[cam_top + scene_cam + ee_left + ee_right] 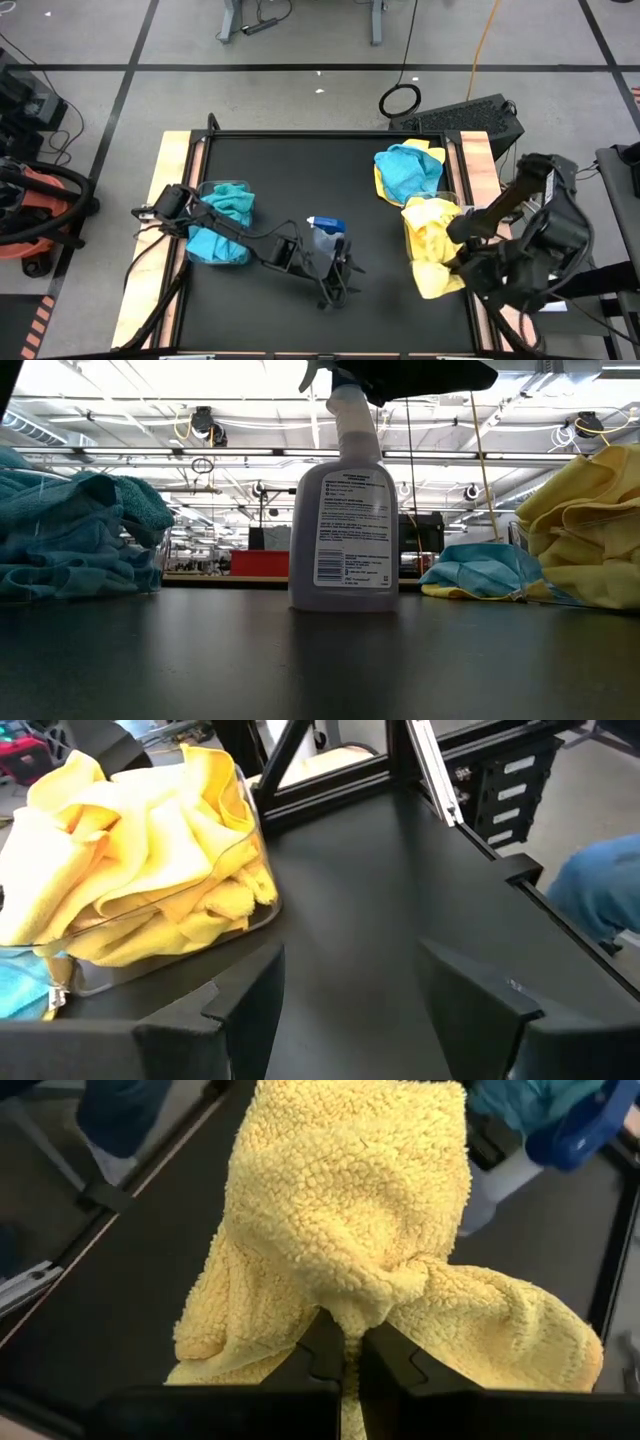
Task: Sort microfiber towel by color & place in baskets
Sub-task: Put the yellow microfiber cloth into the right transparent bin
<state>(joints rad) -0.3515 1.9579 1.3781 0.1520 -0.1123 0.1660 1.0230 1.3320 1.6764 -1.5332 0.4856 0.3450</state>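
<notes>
Overhead, high view: the left gripper point(335, 275) hangs mid-table beside the grey spray bottle with a blue top point(325, 238); the right gripper point(462, 232) sits over the heap of fuzzy bright yellow microfiber towels point(432, 245) at the right edge of the black rectangular table point(300, 170).
High view, sorting: teal-blue fuzzy towels point(222, 220) fill the clear plastic basket on the left point(222, 262), apparently so that each colour keeps its own bin; one teal towel point(408, 168) lies on yellow cloth near the far right corner, seemingly unsorted.
Low view: the bottle stands upright in the middle, teal towels to one side, yellow ones to the other; the dark shape above the nozzle is cut off, so it cannot be identified.
Left wrist view: the left jaws stand well apart and empty, pointing at bare table beside the clear rounded plastic basket of yellow towels point(250, 815); a blue shape at the edge is too cropped to identify.
Right wrist view: the right jaws are pinched tight on a fold of a yellow towel point(350, 1220), bunched at the pinch, probably for carrying to the yellow bin.
Hidden: the arm covers the yellow basket's rim from above.
</notes>
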